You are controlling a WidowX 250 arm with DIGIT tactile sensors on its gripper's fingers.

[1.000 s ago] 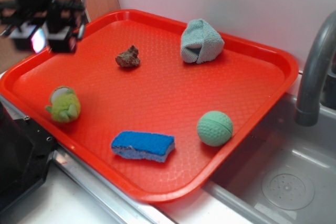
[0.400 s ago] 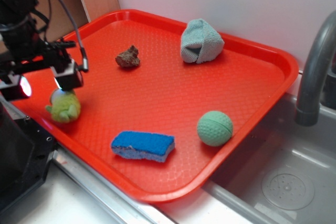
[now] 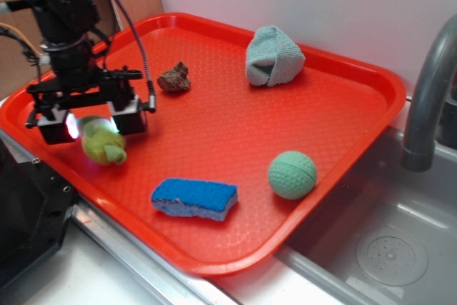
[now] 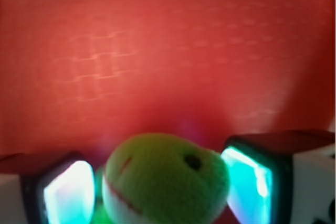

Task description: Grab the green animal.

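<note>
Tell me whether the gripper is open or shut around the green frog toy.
Open. The gripper has a glowing finger on each side of the frog toy, with gaps showing; it hasn't clamped yet.

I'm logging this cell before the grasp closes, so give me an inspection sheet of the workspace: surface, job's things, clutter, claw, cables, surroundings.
Surface: red tray, textured, beside a sink.
Job's things: green animal at the tray's near-left edge, between the claw's pads; eye and mouth line show in the wrist view.
Clutter: brown rock-like piece, grey-green cloth, green ball, blue sponge, all apart from the toy.
Claw: claw straddles the animal, open; pads lit, contact not clear.
Cables: black cable loops down the arm to the claw.
Surroundings: grey faucet, white wall.
</note>
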